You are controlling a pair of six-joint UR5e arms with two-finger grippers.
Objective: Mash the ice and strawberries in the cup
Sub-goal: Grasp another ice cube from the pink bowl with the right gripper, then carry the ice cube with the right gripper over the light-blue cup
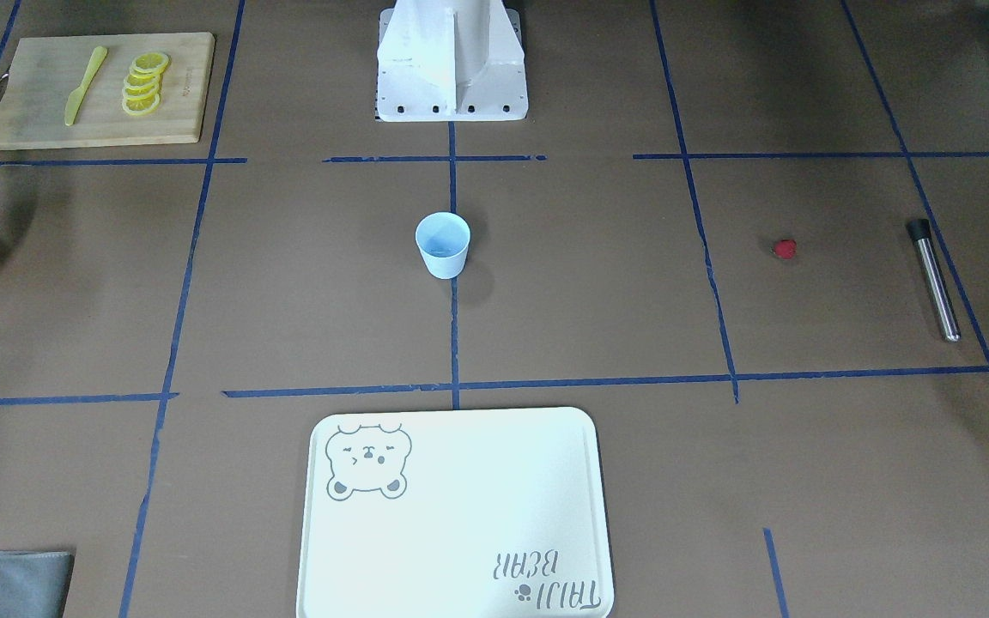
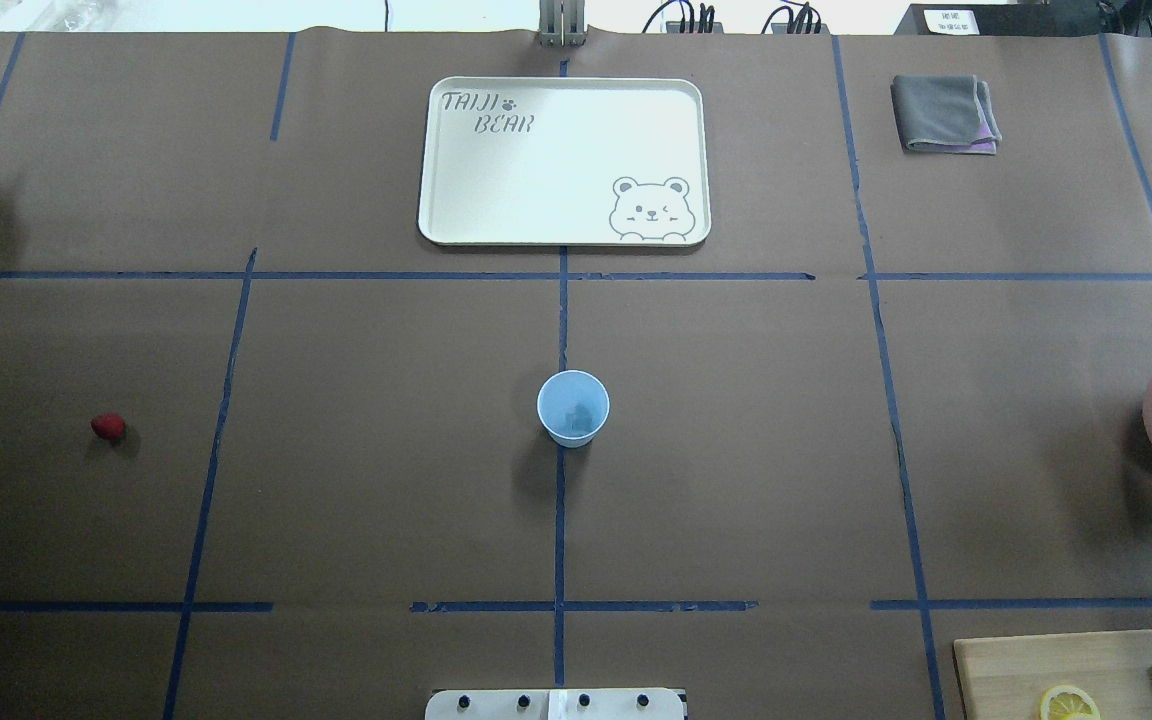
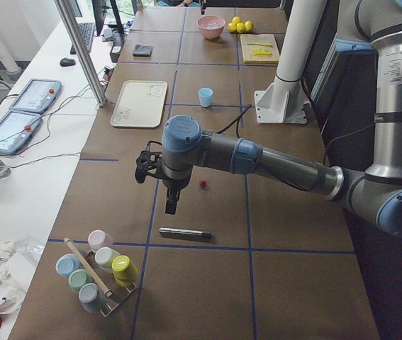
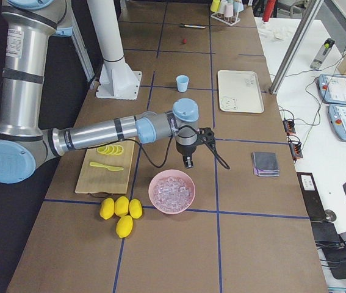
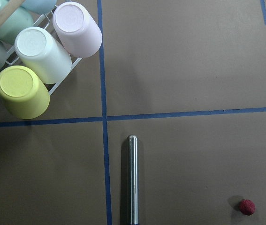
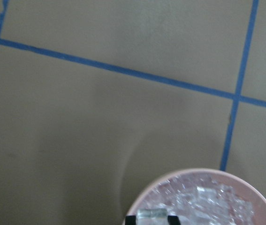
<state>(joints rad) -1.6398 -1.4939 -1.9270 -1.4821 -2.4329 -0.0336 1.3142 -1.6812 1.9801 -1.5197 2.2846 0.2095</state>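
Note:
The pale blue cup [image 2: 573, 407] stands upright at the table's middle, and a pale ice chunk [image 2: 586, 416] seems to lie inside it. The red strawberry [image 2: 108, 428] lies on the table on the robot's left, also in the left wrist view [image 5: 247, 206]. My left gripper [image 3: 172, 205] hangs above the table between the strawberry [image 3: 202, 184] and a steel muddler [image 3: 185, 232]; I cannot tell whether it is open or shut. My right gripper [image 6: 151, 218] hovers over the pink bowl [image 4: 171, 190] of ice, and its black fingertips [image 6: 131, 219] hold an ice chunk [image 6: 151, 213].
The muddler [image 1: 932, 279] lies beyond the strawberry. A white bear tray [image 2: 564, 160] sits at the far middle and a grey cloth [image 2: 944, 113] at the far right. A wooden board [image 1: 100, 88] holds lemon slices and a yellow knife. Upturned cups sit in a rack [image 5: 34, 61].

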